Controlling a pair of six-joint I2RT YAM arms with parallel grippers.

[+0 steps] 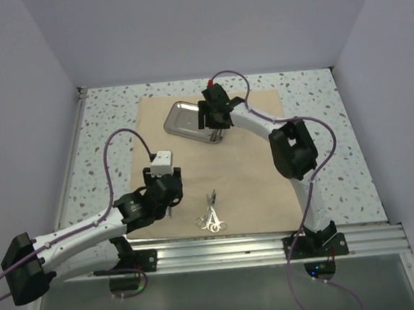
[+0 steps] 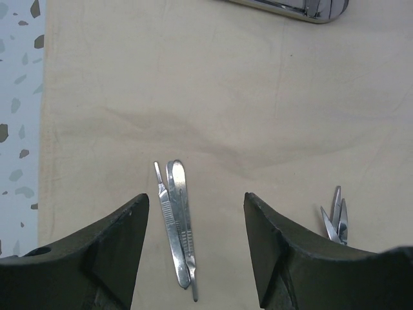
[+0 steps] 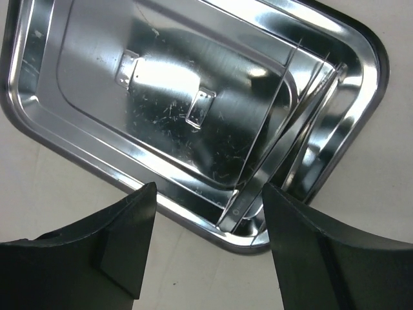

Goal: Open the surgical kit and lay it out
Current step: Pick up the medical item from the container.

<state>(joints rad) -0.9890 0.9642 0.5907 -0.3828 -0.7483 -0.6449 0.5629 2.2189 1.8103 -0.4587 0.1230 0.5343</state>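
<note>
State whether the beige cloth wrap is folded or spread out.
Spread out: the cloth wrap lies flat as one open sheet, with the steel tray and scissor-like instruments resting on top.

You're looking at a mirror-glossy, finely scratched metal tray, a matt, softly creased beige cloth wrap, satin-finished silver metal instruments and a smooth speckled tabletop.

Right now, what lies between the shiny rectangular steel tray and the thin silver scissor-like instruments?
Only bare tan cloth wrap; the top external view shows it.
</note>
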